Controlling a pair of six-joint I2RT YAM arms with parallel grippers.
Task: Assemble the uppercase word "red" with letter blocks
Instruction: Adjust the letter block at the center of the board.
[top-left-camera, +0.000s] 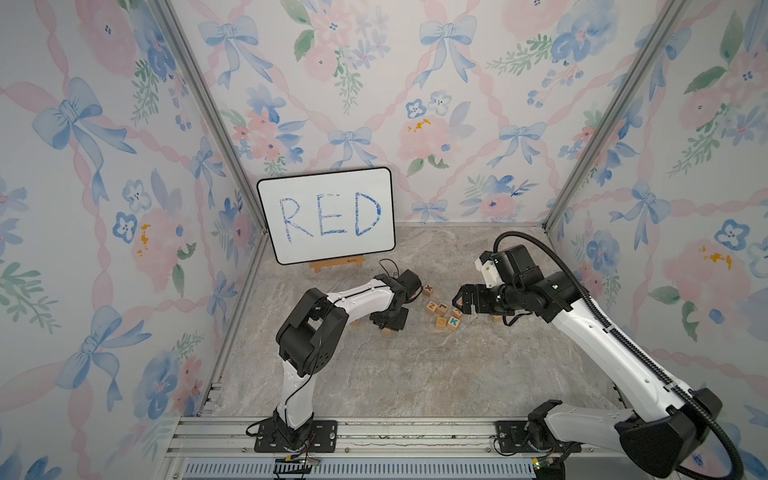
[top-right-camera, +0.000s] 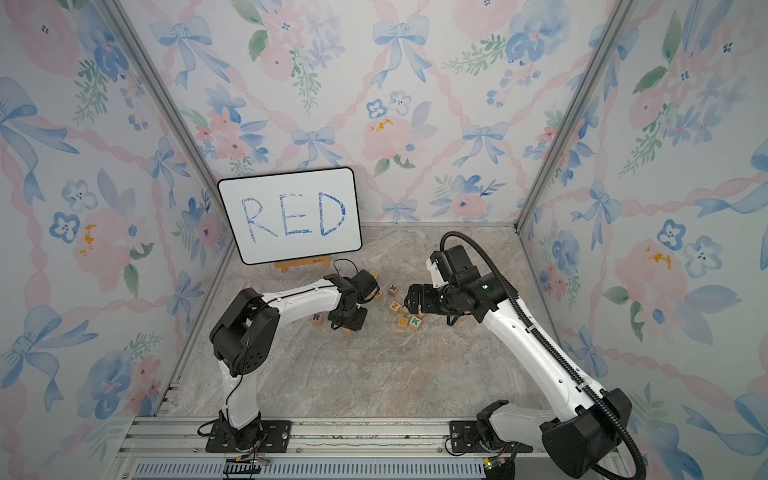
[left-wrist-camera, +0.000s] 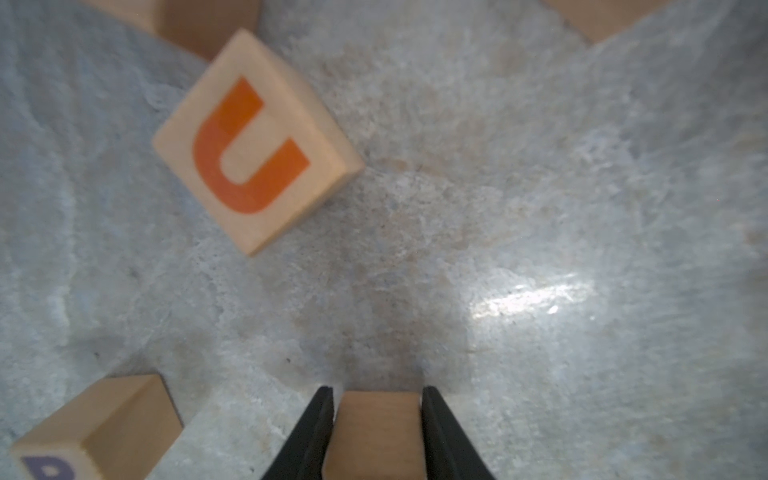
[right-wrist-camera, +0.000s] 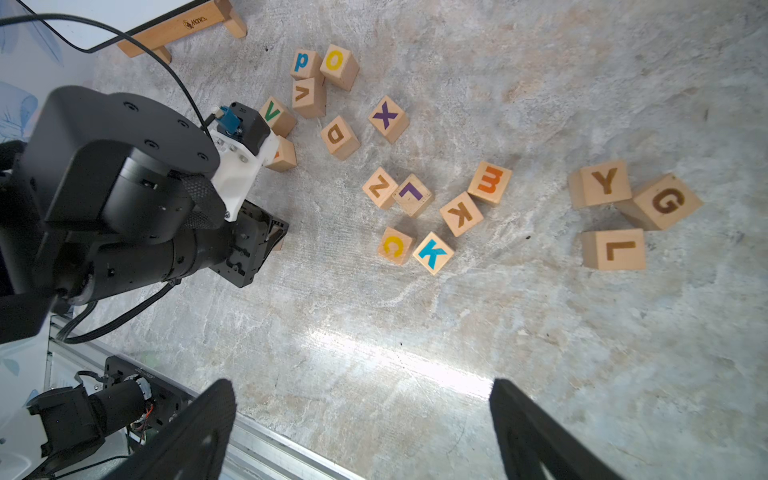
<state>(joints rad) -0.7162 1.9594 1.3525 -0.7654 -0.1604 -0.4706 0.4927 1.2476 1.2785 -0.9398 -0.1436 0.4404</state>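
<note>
First, confirm the grip: the left gripper (left-wrist-camera: 378, 390) is closed on a wood block (left-wrist-camera: 378, 434) whose letter is hidden; set it down by the R block (top-right-camera: 316, 318) and let go. The right gripper (right-wrist-camera: 361, 384) hangs open, empty. Farther on lies the D block (right-wrist-camera: 338, 136), loose on the table (right-wrist-camera: 540, 332); no container is in view.

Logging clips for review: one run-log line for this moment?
left gripper: closed on plain-faced block | right gripper: open, empty | R block: lying free
</note>
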